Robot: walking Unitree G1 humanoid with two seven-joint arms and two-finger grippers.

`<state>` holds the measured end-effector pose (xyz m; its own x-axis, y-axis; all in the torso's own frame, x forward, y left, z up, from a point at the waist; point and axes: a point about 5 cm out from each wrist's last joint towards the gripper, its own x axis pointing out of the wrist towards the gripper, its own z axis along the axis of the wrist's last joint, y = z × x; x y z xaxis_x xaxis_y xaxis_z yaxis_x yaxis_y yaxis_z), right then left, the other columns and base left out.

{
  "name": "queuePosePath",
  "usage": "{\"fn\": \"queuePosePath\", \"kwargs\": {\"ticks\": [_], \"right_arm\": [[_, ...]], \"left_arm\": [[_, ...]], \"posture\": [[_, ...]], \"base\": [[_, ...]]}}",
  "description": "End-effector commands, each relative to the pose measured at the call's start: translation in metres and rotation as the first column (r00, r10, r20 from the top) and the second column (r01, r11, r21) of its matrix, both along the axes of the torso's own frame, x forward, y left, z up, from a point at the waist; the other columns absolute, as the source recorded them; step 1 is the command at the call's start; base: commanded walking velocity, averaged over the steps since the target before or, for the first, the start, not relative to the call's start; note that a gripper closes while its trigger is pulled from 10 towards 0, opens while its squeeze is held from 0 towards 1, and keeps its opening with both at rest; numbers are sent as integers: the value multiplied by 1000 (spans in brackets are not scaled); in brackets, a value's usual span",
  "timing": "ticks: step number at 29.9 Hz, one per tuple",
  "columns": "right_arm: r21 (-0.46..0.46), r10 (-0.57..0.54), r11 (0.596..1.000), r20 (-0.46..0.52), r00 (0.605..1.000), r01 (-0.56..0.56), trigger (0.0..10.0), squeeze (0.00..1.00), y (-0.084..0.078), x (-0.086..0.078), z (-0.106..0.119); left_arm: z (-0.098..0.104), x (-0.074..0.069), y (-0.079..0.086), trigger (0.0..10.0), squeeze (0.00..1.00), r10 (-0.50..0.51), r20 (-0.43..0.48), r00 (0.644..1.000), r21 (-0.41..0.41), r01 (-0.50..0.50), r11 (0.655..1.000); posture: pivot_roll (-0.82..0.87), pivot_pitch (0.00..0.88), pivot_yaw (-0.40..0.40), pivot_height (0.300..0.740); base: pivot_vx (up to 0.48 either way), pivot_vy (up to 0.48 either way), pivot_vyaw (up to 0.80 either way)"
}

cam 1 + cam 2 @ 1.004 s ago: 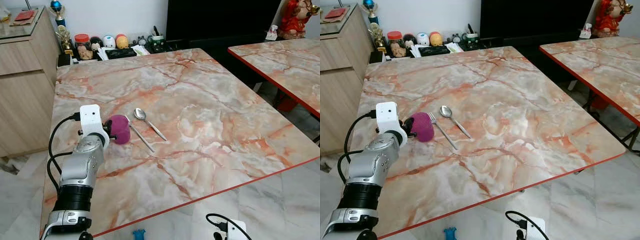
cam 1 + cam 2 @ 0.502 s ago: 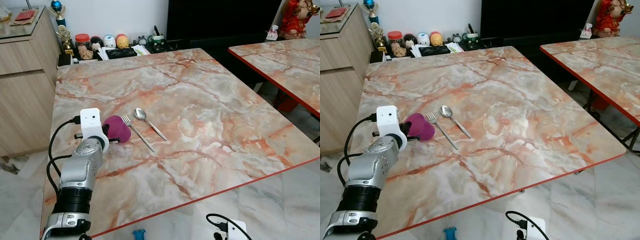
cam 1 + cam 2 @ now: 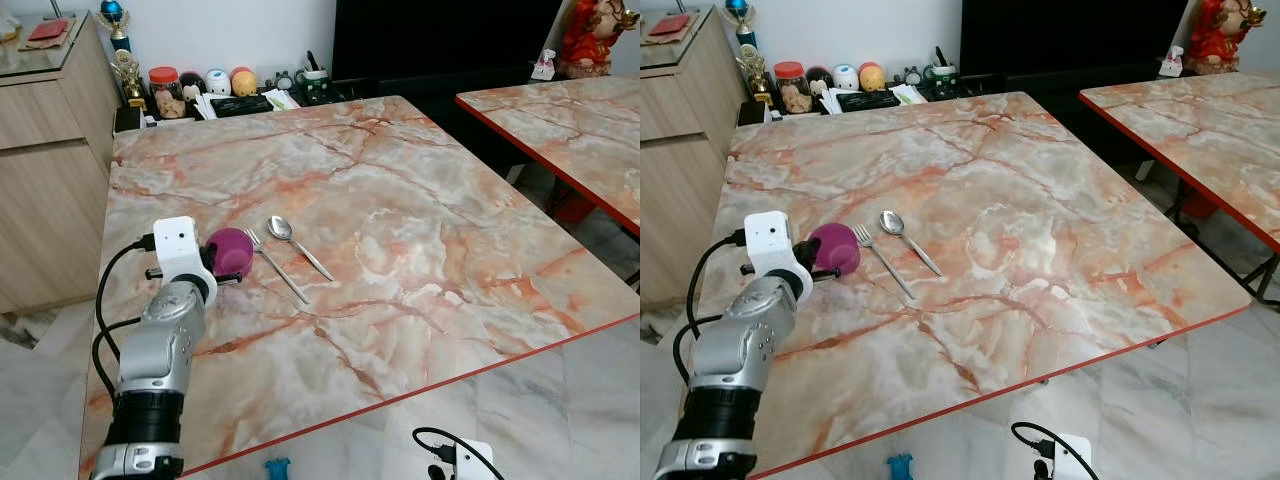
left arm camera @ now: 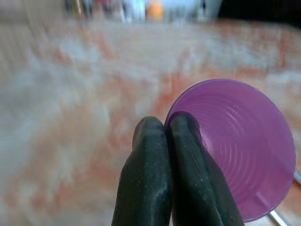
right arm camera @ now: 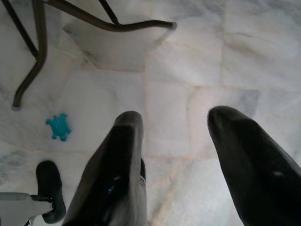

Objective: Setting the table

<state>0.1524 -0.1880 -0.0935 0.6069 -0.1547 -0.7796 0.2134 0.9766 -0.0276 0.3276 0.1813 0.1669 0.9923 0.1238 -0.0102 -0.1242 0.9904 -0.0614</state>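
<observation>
Left claw (image 4: 167,129) pinched on rim of purple cup (image 3: 231,251), near tabletop (image 3: 420,250) left edge, just beside fork (image 3: 277,268) and spoon (image 3: 297,244). Right claw (image 5: 181,136) hangs wide open over floor.

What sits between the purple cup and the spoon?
The fork lies between the purple cup and the spoon, seen in both eye views.
</observation>
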Motion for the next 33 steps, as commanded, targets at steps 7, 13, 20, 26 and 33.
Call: {"fn": "queuePosePath", "kwargs": {"ticks": [7,13,20,26,33], "right_arm": [[-8,6,1000,-5,1000,-6,10000,0,-2,-1,0],[-8,2,1000,-3,1000,-2,10000,0,-2,-1,0],[-6,-8,1000,6,1000,8,10000,0,-2,-1,0],[-5,-7,1000,4,1000,7,10000,0,-2,-1,0],[-20,26,999,8,1000,-26,10000,0,-2,0,1]], "left_arm": [[6,-21,0,10000,0,-6,219,976,129,-23,991],[4,-26,-8,10000,0,-71,279,958,177,21,984],[5,-24,-9,10000,0,-70,311,948,182,13,983],[6,-23,-8,10000,0,-68,318,946,182,9,983],[8,-20,-8,10000,0,-61,326,943,183,0,983]], "posture": [[130,1,-70,740],[126,1,-70,740],[126,0,-70,740],[127,1,-69,740],[124,0,-68,740]], "base": [[0,0,0],[0,-302,0],[0,-480,0],[0,-480,0],[0,-475,71]]}}
